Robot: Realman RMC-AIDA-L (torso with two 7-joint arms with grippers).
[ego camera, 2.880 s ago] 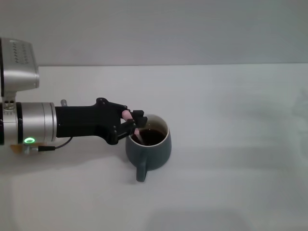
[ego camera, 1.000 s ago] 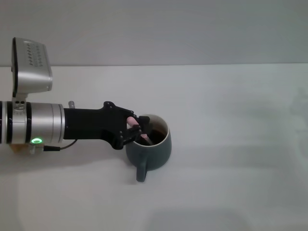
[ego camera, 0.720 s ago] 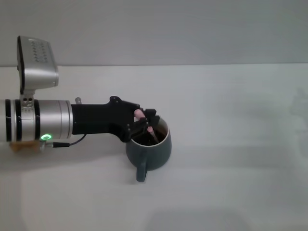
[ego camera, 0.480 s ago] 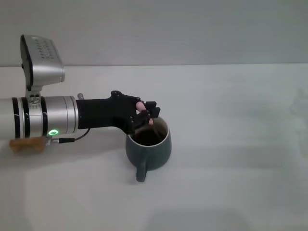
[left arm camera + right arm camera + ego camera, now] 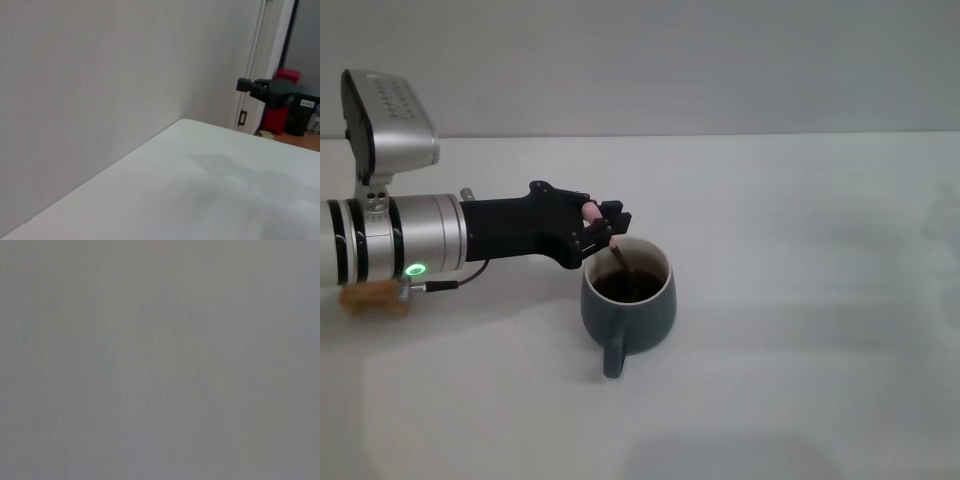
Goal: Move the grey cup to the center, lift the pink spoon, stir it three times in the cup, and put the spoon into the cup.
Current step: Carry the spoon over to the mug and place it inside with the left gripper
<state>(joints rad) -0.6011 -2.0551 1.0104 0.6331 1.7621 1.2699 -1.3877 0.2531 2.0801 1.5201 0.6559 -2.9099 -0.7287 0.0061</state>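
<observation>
- the left gripper (image 5: 603, 228) has its black jaws clenched on the upper end of the pink spoon (image 5: 611, 247), just left of and above the far left rim of the cup.
- the spoon slants down to the right from the jaws, its lower end dipped into dark brown liquid; the bowl is hidden under the surface.
- judgement: the spoon looks light, slim and stiff, and its smooth handle could twist in a loose pinch, so the handle's upper end is the place to hold.
- the grey cup (image 5: 629, 306) stands upright near the table's (image 5: 820, 350) middle, handle pointing toward the near edge.
- judgement: the cup seems heavy, hard and breakable; a knock to the rim could slop the liquid.
- the right gripper is in sight at the right of the left wrist view.
</observation>
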